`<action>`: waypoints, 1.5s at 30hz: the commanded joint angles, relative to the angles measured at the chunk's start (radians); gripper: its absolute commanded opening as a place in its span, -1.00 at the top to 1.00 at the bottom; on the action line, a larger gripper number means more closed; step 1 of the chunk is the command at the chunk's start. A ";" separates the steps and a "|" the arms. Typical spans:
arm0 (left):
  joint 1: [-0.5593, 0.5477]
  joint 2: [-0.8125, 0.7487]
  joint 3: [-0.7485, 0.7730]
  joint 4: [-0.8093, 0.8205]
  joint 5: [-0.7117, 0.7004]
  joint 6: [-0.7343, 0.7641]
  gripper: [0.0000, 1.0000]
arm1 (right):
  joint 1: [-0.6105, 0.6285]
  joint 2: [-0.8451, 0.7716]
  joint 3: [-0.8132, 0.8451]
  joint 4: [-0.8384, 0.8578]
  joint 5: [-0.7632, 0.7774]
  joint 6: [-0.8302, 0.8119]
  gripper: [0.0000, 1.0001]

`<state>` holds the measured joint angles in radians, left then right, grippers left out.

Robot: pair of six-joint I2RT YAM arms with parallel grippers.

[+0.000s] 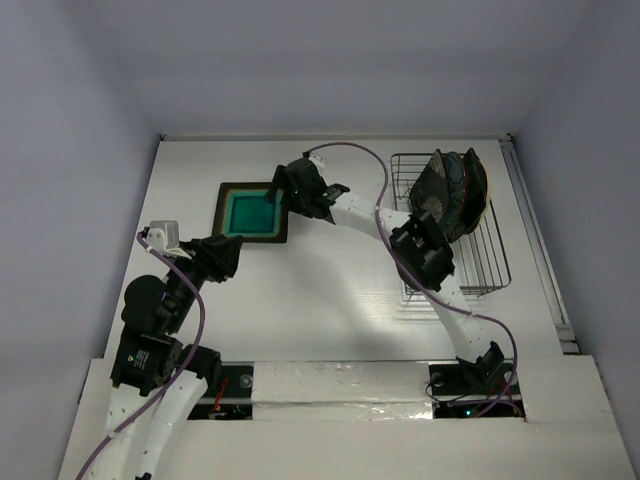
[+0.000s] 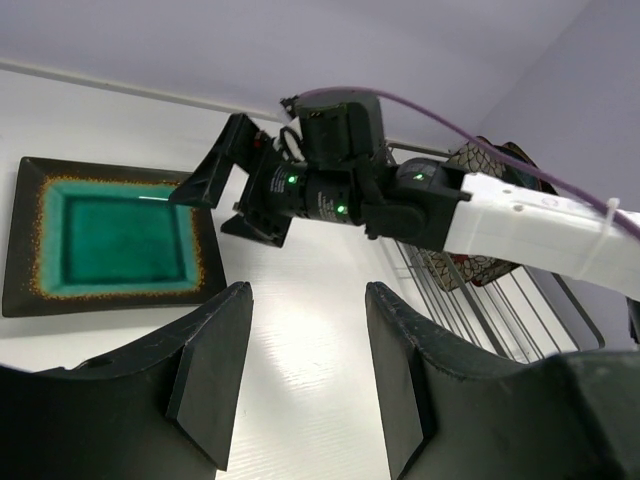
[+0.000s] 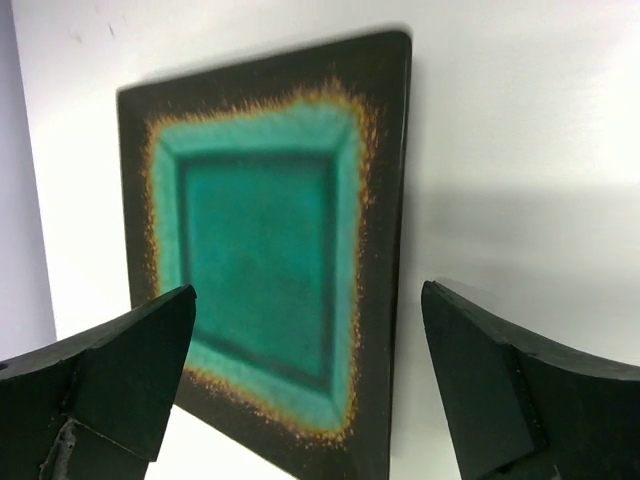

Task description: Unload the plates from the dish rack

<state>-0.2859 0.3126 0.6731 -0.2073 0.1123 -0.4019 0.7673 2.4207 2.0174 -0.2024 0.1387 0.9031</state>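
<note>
Plates (image 1: 455,195) in the dish rack (image 1: 485,262): overlapping, count indistinct, patterns too small.

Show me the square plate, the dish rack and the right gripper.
square plate (image 1: 250,212), top view, its teal centre.
dish rack (image 1: 482,265), top view, bare wire floor near the front.
right gripper (image 3: 308,296), right wrist view, midway between its open fingertips.

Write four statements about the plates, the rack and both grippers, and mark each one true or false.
1. The square plate lies flat on the table. True.
2. The right gripper is shut on it. False: its jaws stand open over the plate.
3. The dish rack is empty. False: plates stand on edge in it.
4. The left gripper holds nothing. True.
</note>
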 commanded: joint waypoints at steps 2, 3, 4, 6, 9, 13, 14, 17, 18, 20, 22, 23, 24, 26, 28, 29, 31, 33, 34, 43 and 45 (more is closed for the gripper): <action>0.005 0.002 -0.007 0.040 0.010 0.005 0.09 | 0.004 -0.147 0.001 -0.029 0.143 -0.098 -1.00; 0.005 0.002 -0.006 0.039 0.010 0.005 0.09 | 0.004 -0.155 0.001 -0.038 0.151 -0.111 -1.00; 0.005 0.003 -0.007 0.039 0.009 0.005 0.09 | 0.004 -0.181 0.000 -0.048 0.159 -0.125 -0.99; 0.005 0.002 -0.007 0.040 0.007 0.005 0.09 | 0.004 -0.234 -0.047 -0.061 0.188 -0.185 -0.82; 0.005 0.006 -0.007 0.037 0.007 0.005 0.09 | 0.004 -0.435 -0.214 -0.023 0.274 -0.308 0.40; 0.005 0.003 -0.009 0.042 0.018 0.006 0.16 | -0.049 -0.727 -0.403 -0.113 0.398 -0.513 1.00; 0.005 0.002 -0.009 0.043 0.018 0.006 0.18 | -0.083 -0.780 -0.440 -0.136 0.435 -0.536 1.00; 0.005 0.000 -0.009 0.043 0.017 0.006 0.36 | -0.149 -0.972 -0.567 -0.242 0.466 -0.585 1.00; 0.005 -0.001 -0.009 0.042 0.015 0.006 0.51 | -0.190 -1.012 -0.594 -0.261 0.470 -0.596 1.00; 0.005 -0.001 -0.006 0.040 0.006 0.005 0.75 | -0.227 -1.097 -0.637 -0.324 0.487 -0.624 0.83; 0.005 0.005 -0.006 0.039 -0.002 0.005 0.81 | -0.265 -1.135 -0.646 -0.370 0.519 -0.639 0.28; 0.005 0.006 -0.006 0.039 -0.002 0.005 0.81 | -0.276 -1.137 -0.638 -0.382 0.532 -0.659 0.11; 0.005 0.011 -0.006 0.037 0.000 0.005 0.79 | -0.289 -1.137 -0.632 -0.394 0.535 -0.671 0.00; 0.005 0.016 -0.006 0.037 0.000 0.005 0.66 | -0.330 -1.109 -0.612 -0.428 0.521 -0.698 -0.10; 0.005 0.014 -0.004 0.034 -0.005 0.005 0.48 | -0.365 -1.080 -0.574 -0.457 0.507 -0.716 -0.10; 0.014 0.013 -0.004 0.032 -0.008 0.005 0.44 | -0.375 -1.051 -0.563 -0.468 0.480 -0.728 -0.09; 0.014 0.006 -0.006 0.035 -0.005 0.005 0.36 | -0.375 -1.023 -0.534 -0.492 0.452 -0.733 -0.08; 0.014 0.005 -0.006 0.036 -0.003 0.005 0.32 | -0.393 -0.988 -0.530 -0.486 0.432 -0.745 -0.07; 0.014 0.006 -0.006 0.036 -0.002 0.005 0.31 | -0.393 -0.973 -0.520 -0.499 0.435 -0.744 -0.07; 0.014 0.005 -0.007 0.039 0.012 0.005 0.26 | -0.447 -0.820 -0.484 -0.489 0.444 -0.768 0.07; 0.014 0.003 -0.007 0.039 0.010 0.005 0.25 | -0.456 -0.786 -0.450 -0.494 0.456 -0.779 0.10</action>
<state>-0.2787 0.3149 0.6731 -0.2077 0.1112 -0.4015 0.3241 1.5974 1.4960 -0.7002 0.5919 0.1596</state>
